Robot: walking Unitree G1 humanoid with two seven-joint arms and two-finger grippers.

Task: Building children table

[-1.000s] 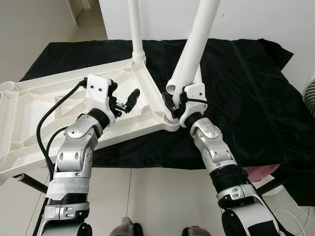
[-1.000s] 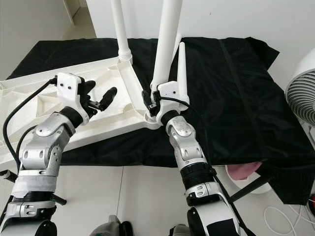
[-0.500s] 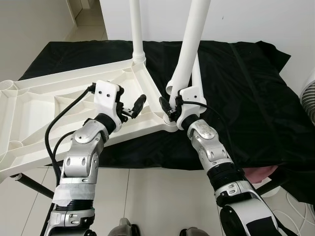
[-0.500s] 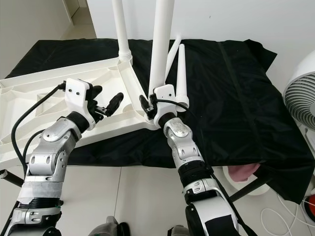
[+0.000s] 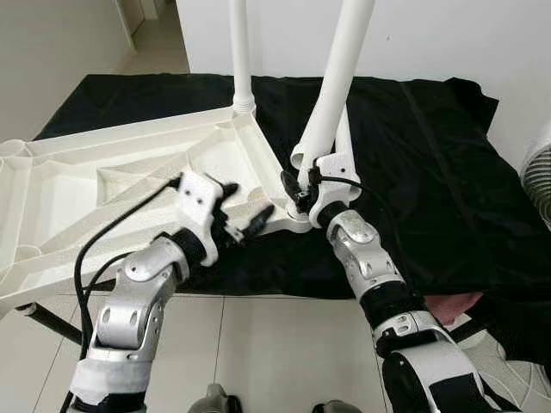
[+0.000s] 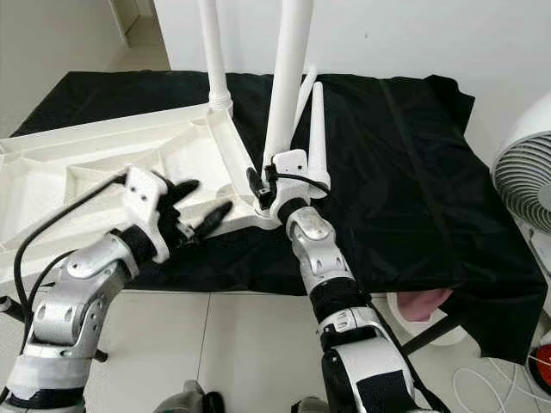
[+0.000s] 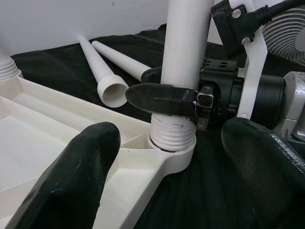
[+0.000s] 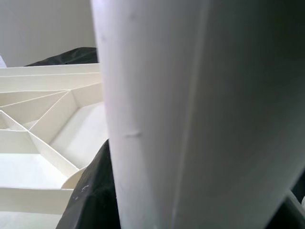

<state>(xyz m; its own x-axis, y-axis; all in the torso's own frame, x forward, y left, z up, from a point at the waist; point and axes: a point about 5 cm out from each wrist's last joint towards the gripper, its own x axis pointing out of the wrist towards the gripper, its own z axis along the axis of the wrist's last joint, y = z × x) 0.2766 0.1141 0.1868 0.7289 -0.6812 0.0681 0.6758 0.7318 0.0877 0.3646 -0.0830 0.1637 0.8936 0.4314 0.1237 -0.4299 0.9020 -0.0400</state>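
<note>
— Where's the tabletop?
— The ribbed white plastic tabletop [image 5: 112,185] lies upside down on black cloth [image 5: 430,163]. A smooth round leg [image 5: 331,95] stands in its near corner socket.
— And the grippers?
— The right gripper [image 5: 295,187] clamps that leg's threaded base. The left gripper [image 5: 245,219] hovers with fingers spread, beside the corner.

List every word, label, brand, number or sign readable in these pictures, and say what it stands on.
None: no legible text anywhere.
The white plastic upside-down tabletop, white tube legs, black cloth cover and white fan carry no readable marks.
The left gripper and right gripper show no readable lettering either.
</note>
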